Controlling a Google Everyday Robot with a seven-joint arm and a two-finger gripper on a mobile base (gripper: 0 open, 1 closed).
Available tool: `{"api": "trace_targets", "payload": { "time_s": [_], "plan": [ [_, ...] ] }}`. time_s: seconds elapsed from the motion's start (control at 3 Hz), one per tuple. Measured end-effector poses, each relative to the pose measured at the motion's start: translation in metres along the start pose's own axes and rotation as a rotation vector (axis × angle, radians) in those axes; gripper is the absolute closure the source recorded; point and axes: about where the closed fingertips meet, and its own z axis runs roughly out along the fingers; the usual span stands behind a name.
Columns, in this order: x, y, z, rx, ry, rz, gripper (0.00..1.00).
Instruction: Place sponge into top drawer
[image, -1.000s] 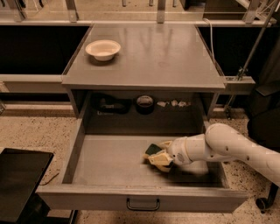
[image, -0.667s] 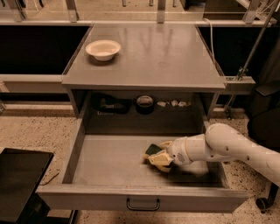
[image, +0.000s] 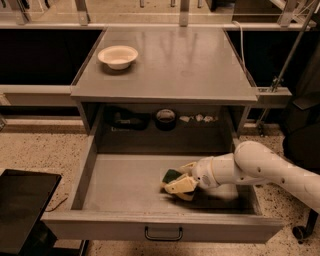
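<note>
The top drawer (image: 100, 226) is pulled wide open, with its dark handle (image: 163, 233) at the front centre. The sponge (image: 171, 175), yellow with a dark green layer, lies low on the drawer floor, right of the middle. My gripper (image: 181, 177) reaches in from the right on the white arm (image: 260, 167). Its cream fingers (image: 180, 185) sit on either side of the sponge and are opening. Most of the sponge is hidden behind the fingers.
A white bowl (image: 118, 56) stands at the back left of the grey tabletop (image: 190, 65). Small dark items (image: 165, 118) sit in the recess behind the drawer. A black panel (image: 22, 205) lies at the lower left on the speckled floor.
</note>
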Motion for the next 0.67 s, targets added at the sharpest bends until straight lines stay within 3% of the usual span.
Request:
{"api": "trace_targets", "payload": {
  "time_s": [0.33,0.67],
  "plan": [
    [0.0000,0.0000,0.0000,0.000,0.000,0.000,0.00],
    [0.0000,0.0000,0.0001,0.000,0.000,0.000,0.00]
  ]
}}
